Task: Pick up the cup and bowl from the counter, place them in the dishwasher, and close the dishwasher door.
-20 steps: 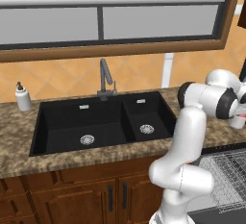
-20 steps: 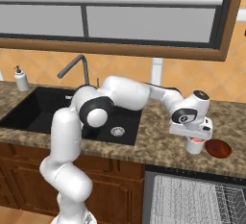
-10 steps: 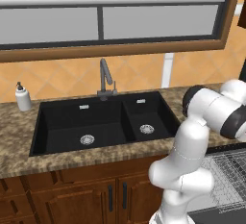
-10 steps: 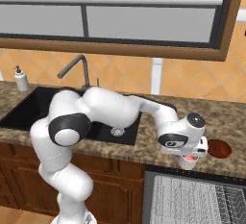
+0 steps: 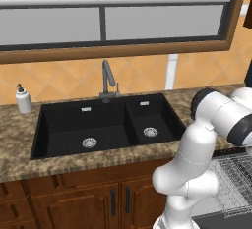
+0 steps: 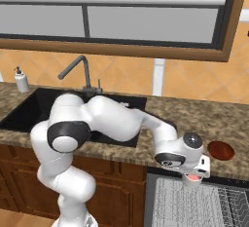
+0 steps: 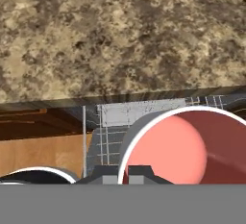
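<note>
though prev. over counter (image 6: 204, 119), cup (image 6: 193, 178) now over rack (image 6: 194, 209)

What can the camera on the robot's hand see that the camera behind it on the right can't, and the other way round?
The hand view looks into the cup: white rim, pink-red inside, right over the dishwasher rack. The right base view alone takes in the black sink, the faucet, the soap bottle, the window and the whole bowl resting on the counter. Both show that speckled counter, the rack and the cup, held at the gripper past the counter's edge.
</note>
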